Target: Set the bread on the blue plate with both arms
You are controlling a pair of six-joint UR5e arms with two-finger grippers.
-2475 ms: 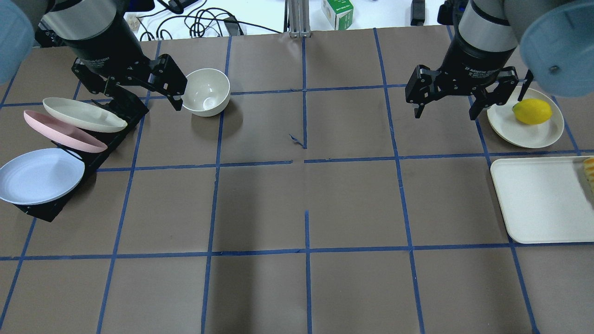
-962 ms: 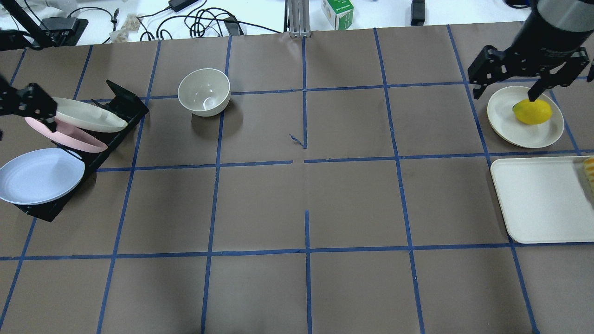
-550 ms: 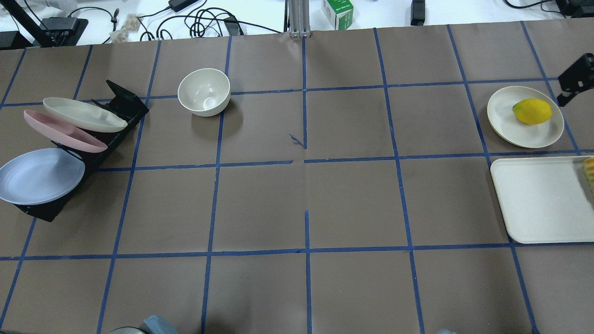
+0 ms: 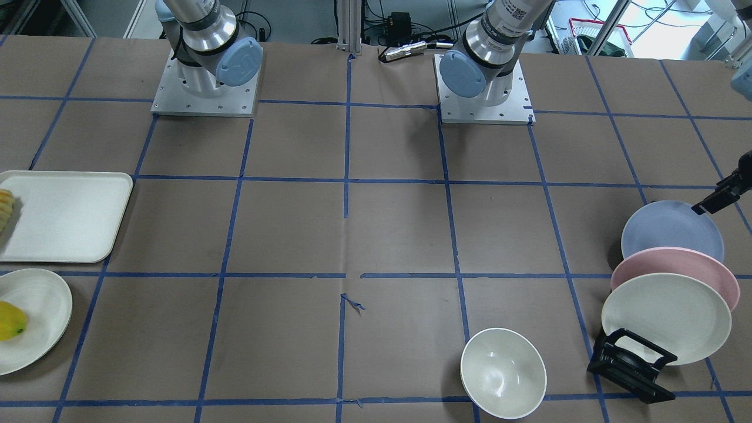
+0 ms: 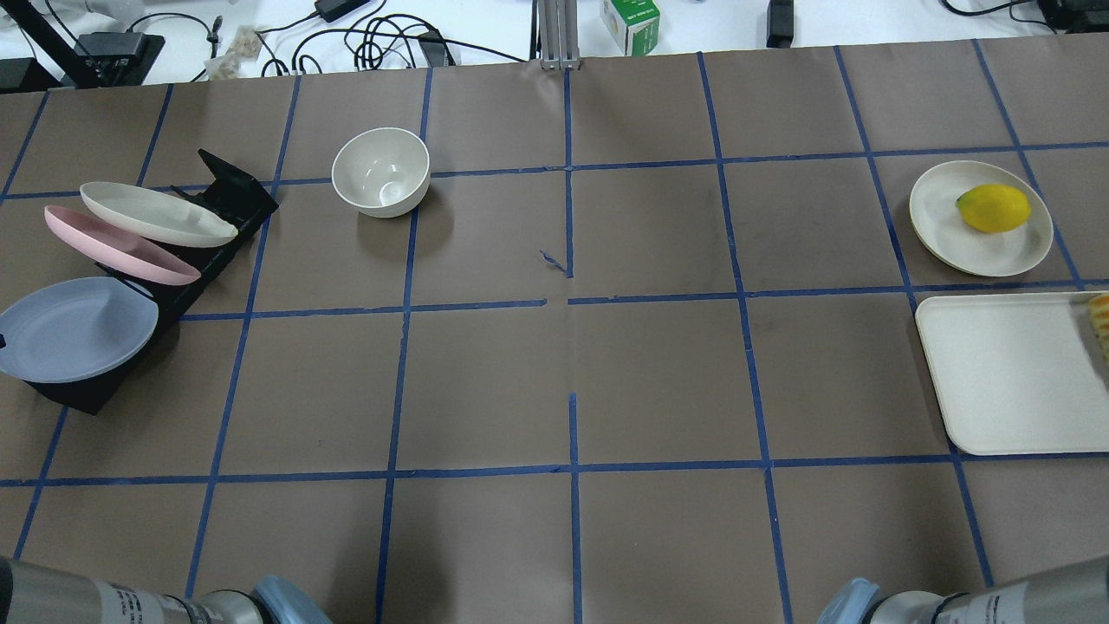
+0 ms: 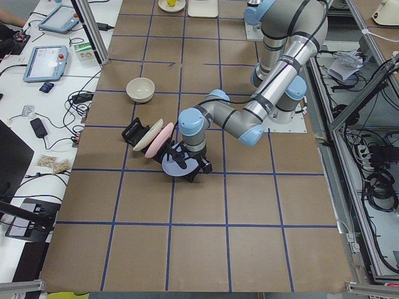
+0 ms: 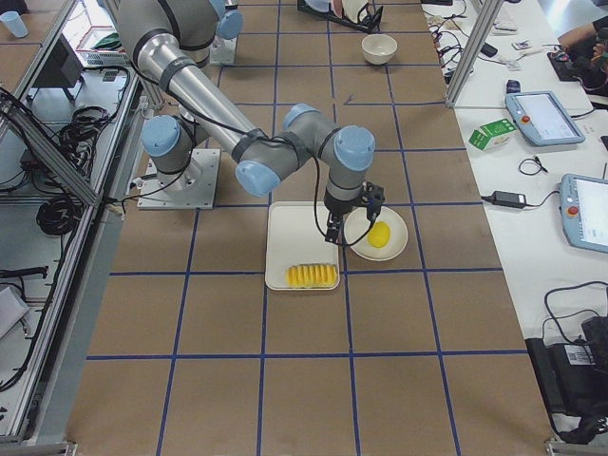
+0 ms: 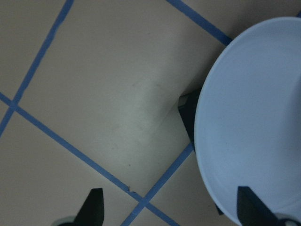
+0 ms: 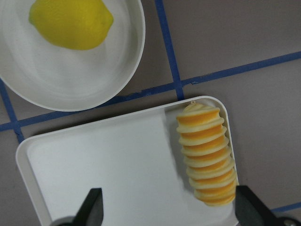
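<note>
**Blue plate** [image 5: 76, 329]: it leans on edge in the end slot of the black rack [image 5: 232, 196], the slot nearest the robot. A pink plate [image 5: 117, 249] and a cream plate [image 5: 156, 215] stand in the slots behind it. It is not lying flat on the counter [image 5: 572, 364], so in my judgement it must come out of the rack before it can receive anything.

My left arm [image 6: 232, 122] hangs over that plate. The left jaws are released. In the left wrist view both fingertips [image 8: 94, 207] stand wide apart, one over bare counter and the other over the plate's rim. I read this as a line-up to pinch the rim.

**Bread** [image 9: 207, 153]: it lies flat along one edge of the white tray [image 9: 103, 169] at the counter's right end, well apart from the blue plate. A lemon [image 9: 70, 22] sits on a white plate [image 9: 75, 84] just beside the tray.

My right arm [image 7: 285, 147] hangs above the tray. The right jaws are released and grasping nothing. The bread lies well below them, between the two fingertips but nearer one.

I judge neither grasp begun. A white bowl [image 5: 381, 172] stands apart from both arms.
</note>
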